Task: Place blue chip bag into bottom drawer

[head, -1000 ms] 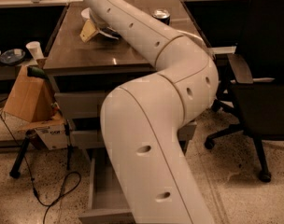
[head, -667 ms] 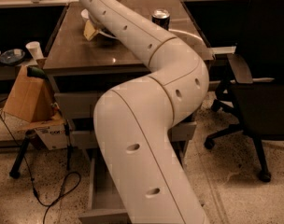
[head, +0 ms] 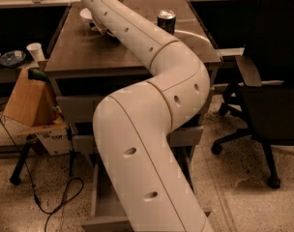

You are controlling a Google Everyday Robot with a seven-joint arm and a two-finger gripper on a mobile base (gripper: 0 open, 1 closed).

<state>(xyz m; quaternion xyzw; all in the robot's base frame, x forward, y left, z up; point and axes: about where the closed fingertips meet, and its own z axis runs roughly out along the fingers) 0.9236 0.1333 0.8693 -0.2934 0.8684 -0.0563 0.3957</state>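
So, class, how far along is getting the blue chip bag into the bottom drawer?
Done: the grey bottom drawer stands pulled open. In hand: the white arm reaches over the brown tabletop; its gripper is partly hidden behind it at the far end. Left: the bag, partly visible under the gripper, has yet to go in.

Place: office or lab workspace.
Seating: black swivel chair [head: 270, 81] on castors beside the counter [head: 74, 52].
Storage: grey drawers [head: 79, 108] under the counter, bottom drawer [head: 106, 199] pulled open.
Clutter: cardboard box [head: 28, 103], cable [head: 55, 204], paper cup [head: 36, 51].
Floor [head: 243, 187]: speckled terrazzo.
End effector: partly hidden behind the arm, where the arm [head: 152, 124] reaches over the counter.
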